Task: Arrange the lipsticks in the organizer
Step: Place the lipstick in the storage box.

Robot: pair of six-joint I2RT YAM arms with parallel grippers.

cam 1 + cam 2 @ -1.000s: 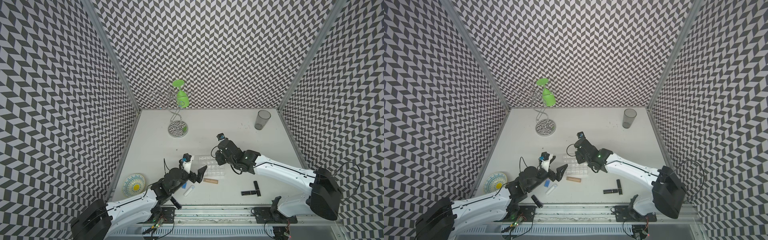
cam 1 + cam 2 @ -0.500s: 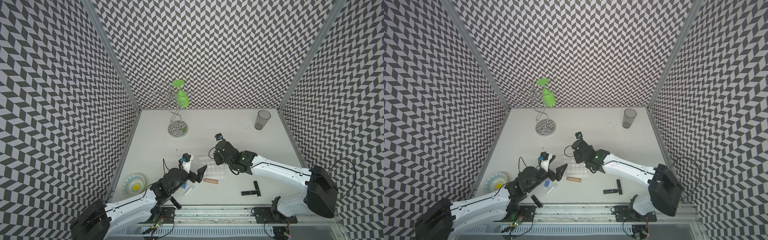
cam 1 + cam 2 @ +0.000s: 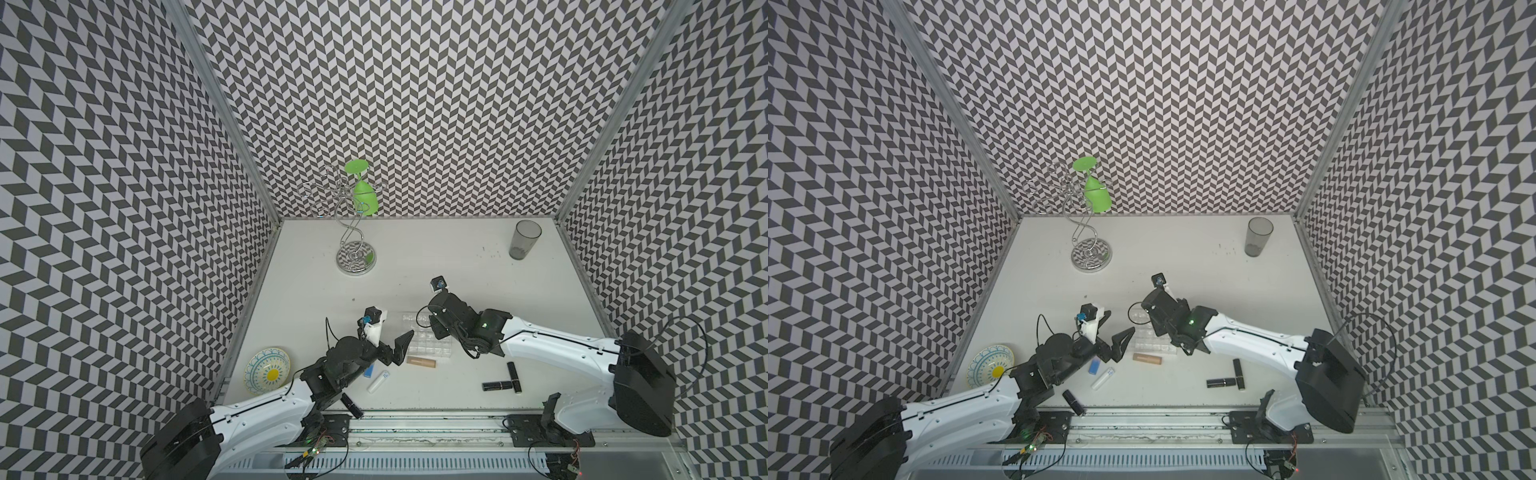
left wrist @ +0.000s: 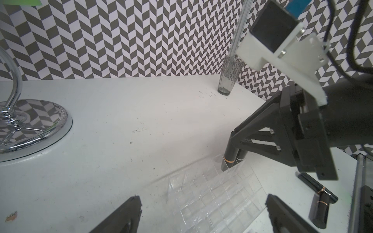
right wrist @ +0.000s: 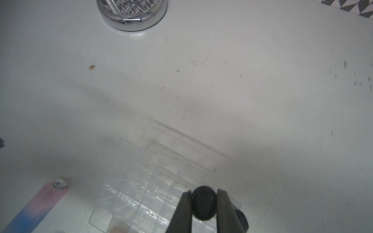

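Right wrist view: a lipstick [image 5: 203, 205] is clamped upright in the right gripper [image 5: 203, 198] over the organizer's [image 5: 141, 181] far edge (insertion step); straight lowering into a cell is called for, while the left gripper [image 4: 202, 198] is spread wide.

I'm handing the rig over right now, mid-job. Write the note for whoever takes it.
Left gripper: open, empty, at the left end of the organizer.
Right gripper: shut on a held black lipstick, upright, lower end at a corner cell.
Done: another black tube seems to stand in the next cell.
Left, lying loose: tan lipstick, white lipstick, gradient lipstick, two black lipsticks right of the organizer, one black lipstick at the near edge of the table.
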